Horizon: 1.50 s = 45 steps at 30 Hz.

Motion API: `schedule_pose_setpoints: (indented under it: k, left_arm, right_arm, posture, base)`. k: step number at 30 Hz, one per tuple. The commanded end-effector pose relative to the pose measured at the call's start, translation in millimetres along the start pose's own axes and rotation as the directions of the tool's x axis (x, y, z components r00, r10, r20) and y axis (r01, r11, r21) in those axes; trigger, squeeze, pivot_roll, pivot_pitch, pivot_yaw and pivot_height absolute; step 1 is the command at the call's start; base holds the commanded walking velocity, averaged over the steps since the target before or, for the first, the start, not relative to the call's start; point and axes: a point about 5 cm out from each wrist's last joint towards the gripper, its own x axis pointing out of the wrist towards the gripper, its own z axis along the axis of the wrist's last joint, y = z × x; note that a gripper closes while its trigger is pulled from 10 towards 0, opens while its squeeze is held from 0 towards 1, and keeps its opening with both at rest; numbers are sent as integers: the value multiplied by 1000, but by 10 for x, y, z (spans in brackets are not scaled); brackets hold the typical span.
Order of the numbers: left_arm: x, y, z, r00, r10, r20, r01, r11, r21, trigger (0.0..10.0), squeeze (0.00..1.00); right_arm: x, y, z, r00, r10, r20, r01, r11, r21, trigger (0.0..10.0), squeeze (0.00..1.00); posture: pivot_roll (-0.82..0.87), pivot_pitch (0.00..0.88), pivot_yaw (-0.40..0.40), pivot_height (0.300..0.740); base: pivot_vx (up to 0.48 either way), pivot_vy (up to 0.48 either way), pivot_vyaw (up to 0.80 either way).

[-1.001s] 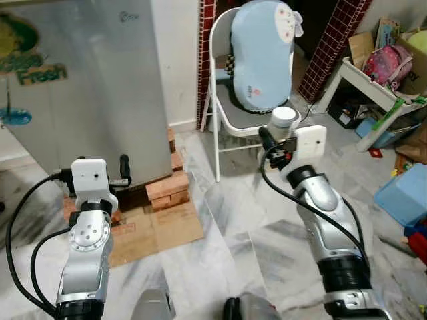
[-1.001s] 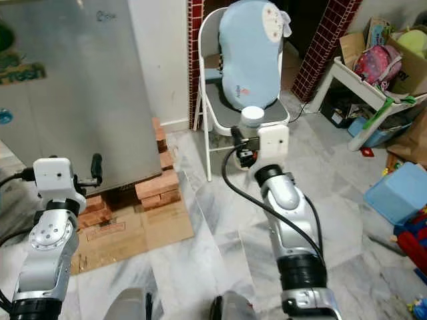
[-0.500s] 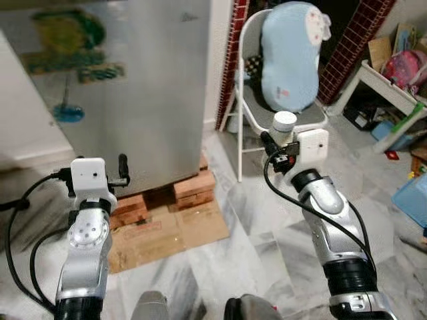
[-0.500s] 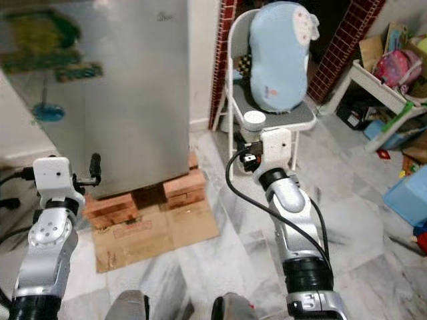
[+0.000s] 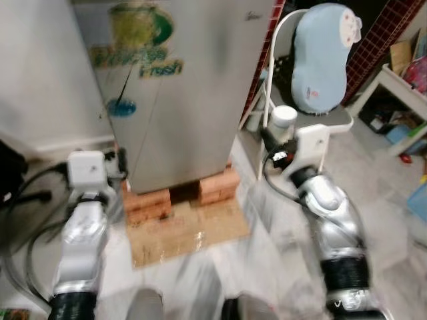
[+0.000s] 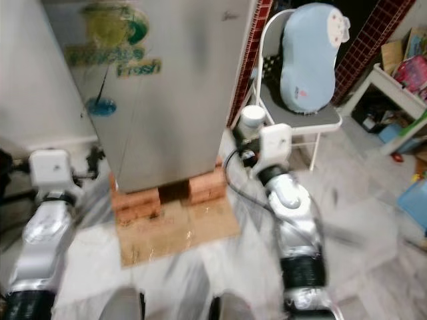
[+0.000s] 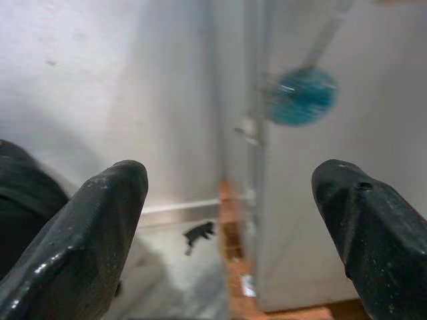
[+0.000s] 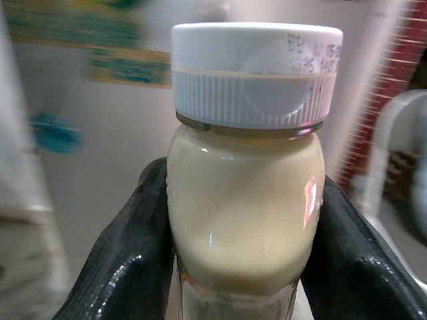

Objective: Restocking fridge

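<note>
A grey fridge [image 5: 187, 93] with a green "Fresh" sticker stands shut ahead of me, raised on red bricks [image 5: 177, 195]. My right gripper [image 8: 240, 253] is shut on a bottle [image 8: 245, 193] of cream-coloured liquid with a white ribbed cap [image 5: 284, 115]; it is held upright at chest height, just right of the fridge's corner. My left gripper [image 7: 233, 220] is open with nothing between its fingers, held low near the fridge's left front edge beside a white wall [image 7: 100, 100].
Flat cardboard [image 5: 190, 230] lies on the marble floor before the bricks. A white folding chair [image 5: 280, 60] with a pale blue cushion [image 5: 323, 57] stands right of the fridge. Black cables [image 5: 27, 193] trail at the left. Toys and a low shelf [image 5: 400, 80] crowd the far right.
The whole view has swung left, bringing the fridge front to the centre; the picture is now blurred. Both arms keep their pose, with the bottle still held in the right gripper.
</note>
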Motion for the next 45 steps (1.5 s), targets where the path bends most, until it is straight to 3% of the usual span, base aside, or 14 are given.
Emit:
schedule_pose_setpoints:
  k: [1, 7, 9, 13, 17, 45]
  left_arm:
    - [-6, -75, -15, 1000, -25, -6, 25, 1000, -6, 10000, 0]
    - [14, -17, 1, 1000, -15, 15, 14, 1000, 14, 10000, 0]
    - [6, 38, 63, 997, -1, 72, 2, 1000, -13, 10000, 0]
    - [0, 65, 65, 998, 11, 66, -7, 998, -59, 10000, 0]
    - [-4, 53, 66, 997, 5, 71, 0, 998, -61, 10000, 0]
    - [-8, 22, 73, 996, -14, 86, 21, 996, -86, 10000, 0]
  right_arm:
    - [-21, -118, 89, 999, -36, 39, 37, 999, -23, 10000, 0]
    - [-13, -106, 87, 999, -31, 42, 32, 999, -26, 10000, 0]
    - [-9, -114, 92, 999, -30, 43, 31, 999, -31, 10000, 0]
    - [16, -114, 150, 997, -25, 69, 28, 998, -53, 10000, 0]
    - [36, -124, 158, 996, -51, 68, 52, 999, -7, 10000, 0]
    - [9, -114, 83, 998, -58, 33, 58, 998, -3, 10000, 0]
  posture:
    - [92, 121, -107, 740]
    - [93, 115, -109, 740]
    - [92, 112, -115, 740]
    - [93, 114, -116, 740]
    - [93, 117, -118, 740]
    - [87, 135, -113, 740]
  base:
    - [0, 480, 0]
    - [0, 480, 0]
    - [0, 240, 0]
    - [0, 0, 0]
    - [79, 0, 0]
    - [286, 0, -175]
